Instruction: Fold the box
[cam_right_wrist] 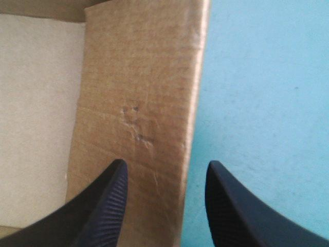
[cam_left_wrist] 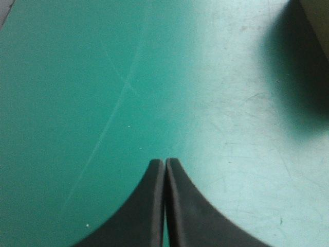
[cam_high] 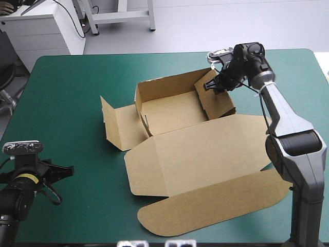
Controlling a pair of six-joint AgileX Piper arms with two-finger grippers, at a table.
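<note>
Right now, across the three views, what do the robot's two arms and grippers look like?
The right arm has silver-grey tubular links with black joint housings. The left arm looks black, with a yellow band near its wrist. The left gripper and right gripper each have two broad black fin-shaped fingers tapering to points; the right pair shows fine ribbing.

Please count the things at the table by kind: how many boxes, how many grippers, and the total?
brown box: 1
grippers: 2, the left gripper shut, the right gripper open astride a box wall
Total: 3
</note>
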